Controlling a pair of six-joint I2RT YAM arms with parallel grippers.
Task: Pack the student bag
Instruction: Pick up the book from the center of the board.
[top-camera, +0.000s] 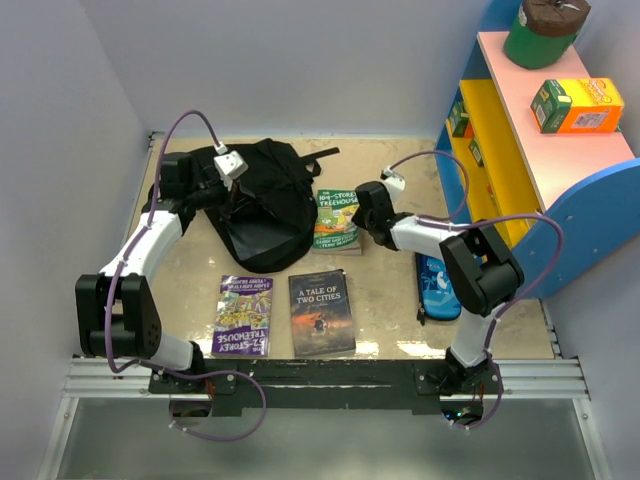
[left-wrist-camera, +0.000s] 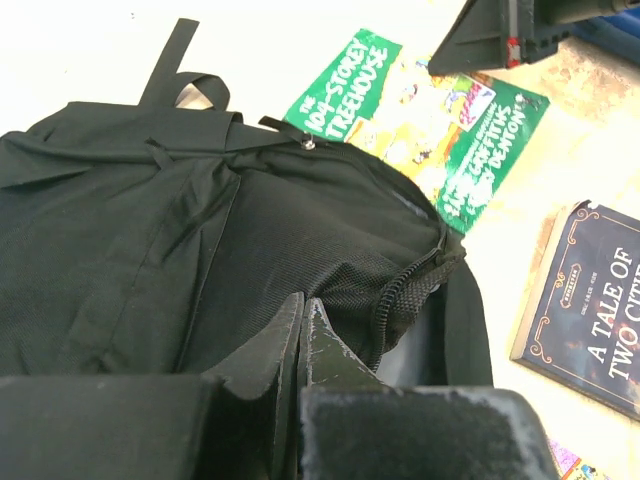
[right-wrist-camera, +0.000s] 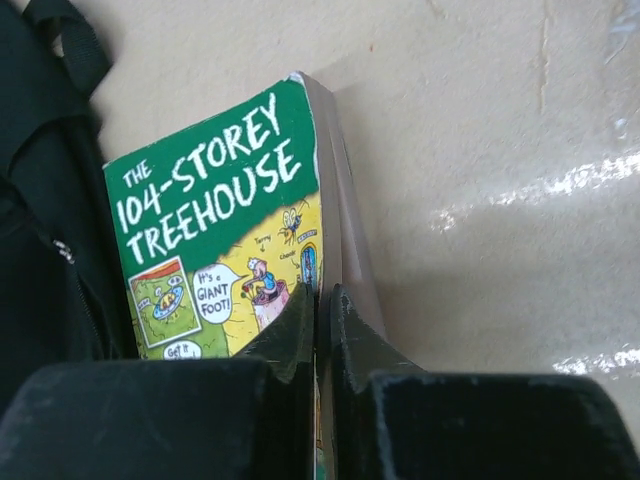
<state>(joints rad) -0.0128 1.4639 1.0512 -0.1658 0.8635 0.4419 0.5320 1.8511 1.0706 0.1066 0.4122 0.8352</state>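
The student bag (top-camera: 262, 212) is a black backpack lying at the back left of the table. In the left wrist view (left-wrist-camera: 150, 230) its zipper is open with grey lining showing. My left gripper (top-camera: 228, 193) is shut, pinching the bag's fabric beside the zipper (left-wrist-camera: 303, 305). The green "104-Storey Treehouse" book (top-camera: 335, 222) lies right of the bag. It also shows in the left wrist view (left-wrist-camera: 420, 110). My right gripper (top-camera: 364, 218) is shut on that book's right edge (right-wrist-camera: 322, 300). The book lies flat beside the bag.
"A Tale of Two Cities" (top-camera: 321, 312) and a purple Treehouse book (top-camera: 243, 315) lie near the front. A blue pencil case (top-camera: 436, 285) lies by the right arm. A blue, yellow and pink shelf (top-camera: 540, 140) stands at the right, with an orange box (top-camera: 577, 105) on it.
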